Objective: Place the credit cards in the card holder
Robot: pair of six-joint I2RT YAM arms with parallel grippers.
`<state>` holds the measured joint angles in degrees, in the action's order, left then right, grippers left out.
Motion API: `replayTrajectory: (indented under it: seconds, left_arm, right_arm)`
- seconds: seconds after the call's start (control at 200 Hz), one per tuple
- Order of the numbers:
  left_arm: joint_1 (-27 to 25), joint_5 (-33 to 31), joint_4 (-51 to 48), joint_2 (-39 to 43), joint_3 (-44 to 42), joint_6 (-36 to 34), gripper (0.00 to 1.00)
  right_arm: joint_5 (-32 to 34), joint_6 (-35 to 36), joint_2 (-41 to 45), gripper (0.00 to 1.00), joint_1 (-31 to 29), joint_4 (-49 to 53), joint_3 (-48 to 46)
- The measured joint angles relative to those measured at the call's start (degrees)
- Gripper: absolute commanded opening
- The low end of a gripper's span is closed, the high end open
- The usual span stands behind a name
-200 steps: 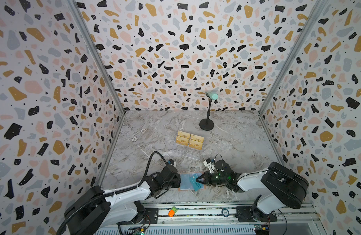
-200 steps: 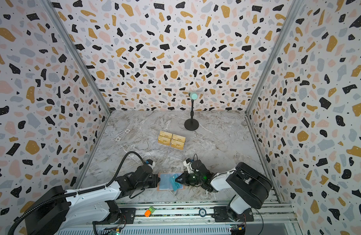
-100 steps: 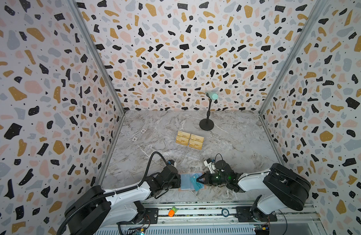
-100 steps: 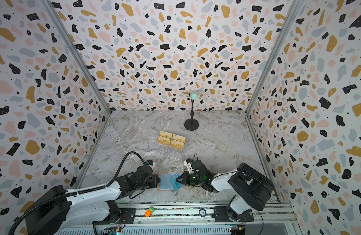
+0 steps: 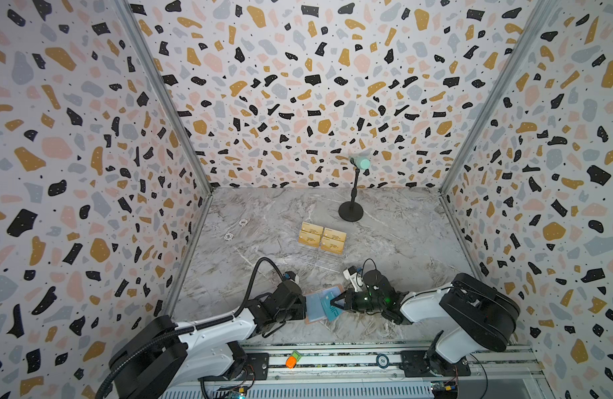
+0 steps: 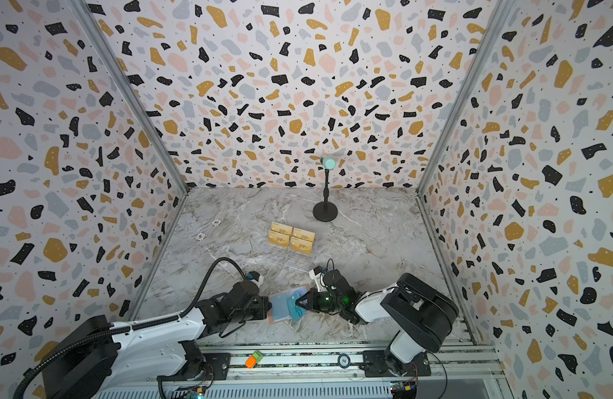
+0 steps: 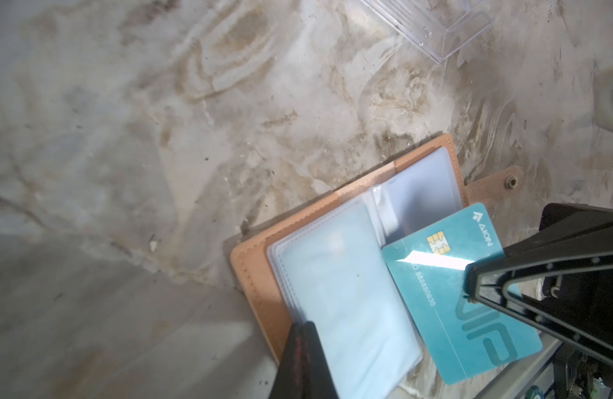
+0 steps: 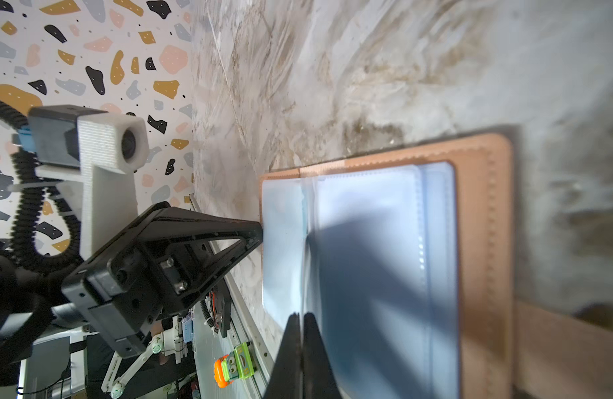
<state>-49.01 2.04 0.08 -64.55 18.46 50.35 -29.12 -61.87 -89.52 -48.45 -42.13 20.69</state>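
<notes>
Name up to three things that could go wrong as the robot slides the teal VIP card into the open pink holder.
1. The teal card lies askew over the card holder, not lined up with a clear sleeve; pushed now, its corner may catch or buckle the sleeve.
2. The right pincer grips the card only near its middle, so it might pivot or slip.
3. The left pincer seems to pinch just the sleeve pages' outer edge; losing it could let them flop shut.

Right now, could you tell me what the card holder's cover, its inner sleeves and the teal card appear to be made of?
Card holder cover: salmon leather or faux leather, matte, grained, stitched edge.
Inner sleeves: thin clear soft plastic, see-through with welded seams.
Teal card: likely glossy plastic, judging by the bright glare stripe; metallic chip.
</notes>
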Motion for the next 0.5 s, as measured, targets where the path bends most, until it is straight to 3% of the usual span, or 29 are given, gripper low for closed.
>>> replayTrajectory:
  seconds: [0.501]
  left_arm:
    - [-0.02, -2.03, -1.90, -0.72, 0.46, 0.66, 0.00]
  right_arm:
    - [-2.08, 1.33, 0.00, 0.00, -0.31, 0.07, 0.00]
